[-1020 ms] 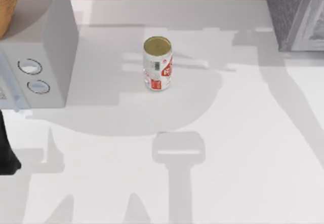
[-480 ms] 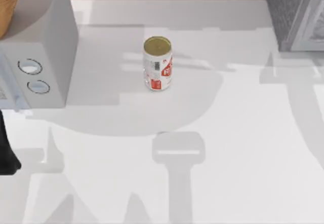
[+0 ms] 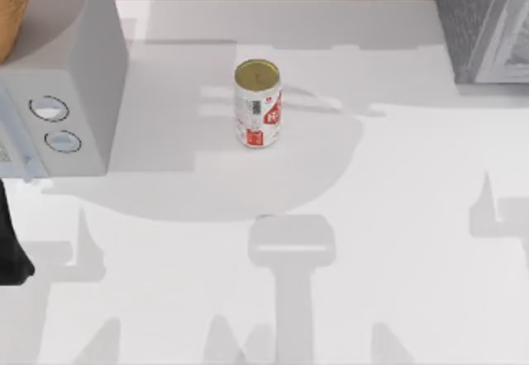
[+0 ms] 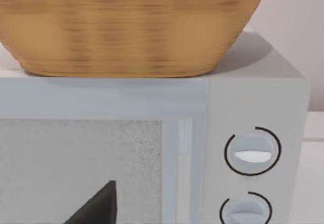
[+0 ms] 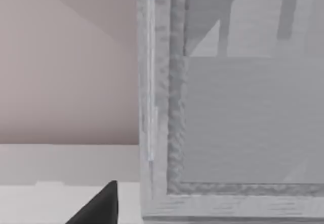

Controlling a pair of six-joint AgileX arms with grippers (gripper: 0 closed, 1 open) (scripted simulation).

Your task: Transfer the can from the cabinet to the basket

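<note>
The can (image 3: 257, 104) stands upright on the open table, well left of the cabinet (image 3: 483, 22), untouched; a clumsy sideways approach could topple it, and I cannot tell either gripper's finger state.

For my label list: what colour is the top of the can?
Dull gold; the can shows it best in the top view.

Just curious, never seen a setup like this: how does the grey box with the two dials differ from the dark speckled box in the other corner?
The box with dials is pale, smooth grey; the cabinet is darker and speckled. The dial box has two round knobs on its front; the cabinet's front is a plain pale panel. A basket sits on the dial box; it stands at the table's left, the cabinet at the right. Both are boxy and stand at the table's far side.
</note>
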